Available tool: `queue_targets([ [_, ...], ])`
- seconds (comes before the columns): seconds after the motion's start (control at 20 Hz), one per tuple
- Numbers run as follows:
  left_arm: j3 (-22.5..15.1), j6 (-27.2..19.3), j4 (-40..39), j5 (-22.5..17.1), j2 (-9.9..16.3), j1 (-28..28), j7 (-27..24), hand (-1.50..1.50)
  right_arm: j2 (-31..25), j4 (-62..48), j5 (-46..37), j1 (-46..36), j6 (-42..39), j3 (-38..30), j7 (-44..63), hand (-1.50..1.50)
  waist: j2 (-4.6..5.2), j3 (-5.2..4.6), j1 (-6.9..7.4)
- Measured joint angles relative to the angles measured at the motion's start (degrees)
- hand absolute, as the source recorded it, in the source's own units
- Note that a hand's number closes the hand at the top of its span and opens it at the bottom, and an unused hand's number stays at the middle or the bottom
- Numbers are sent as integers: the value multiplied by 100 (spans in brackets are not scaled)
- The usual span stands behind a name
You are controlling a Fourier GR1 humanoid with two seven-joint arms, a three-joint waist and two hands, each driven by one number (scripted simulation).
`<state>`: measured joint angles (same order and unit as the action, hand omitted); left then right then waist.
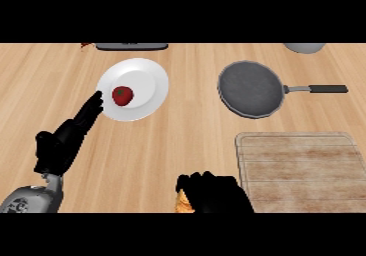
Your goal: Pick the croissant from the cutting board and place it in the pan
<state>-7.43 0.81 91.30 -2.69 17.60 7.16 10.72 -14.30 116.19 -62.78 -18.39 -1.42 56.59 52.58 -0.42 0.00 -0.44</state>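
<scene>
We are looking at a kitchen: a light wooden surface (178, 135) carries a grey pan (250, 89) with a dark handle, a white plate (145, 75) holding a red strawberry (122, 95), and a worn wooden cutting board (300, 167) near its right edge.

Croissant (184, 201) mostly hidden under the curled right robot hand (215, 192).

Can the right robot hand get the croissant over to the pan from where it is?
Probably yes. The right robot hand is curled round the croissant near the bottom edge, left of the cutting board. The pan sits farther away, and only bare counter shows between them.
</scene>
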Motion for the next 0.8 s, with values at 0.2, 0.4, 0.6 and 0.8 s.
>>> queue_targets([
  [0.2, 52, 16, 65, 41, -52, 124, 146, 0, 107, 23, -290, 187, 379, -272, -104, 150, 23, 1, 21],
  [0.4, 95, 81, 36, 111, -77, 54, 34, 0, 105, -109, -116, 390, 870, -837, -445, 150, 39, 2, 40],
  [0.6, 87, 99, 6, 150, -152, 181, 118, 0, 40, -520, 544, 494, 1575, -1582, -1150, 150, 54, 4, 57],
  [0.8, 84, 127, -55, 226, -235, 115, 31, 0, 85, -1482, 1097, 194, 1923, -2323, -1961, 150, 59, 4, 79],
])
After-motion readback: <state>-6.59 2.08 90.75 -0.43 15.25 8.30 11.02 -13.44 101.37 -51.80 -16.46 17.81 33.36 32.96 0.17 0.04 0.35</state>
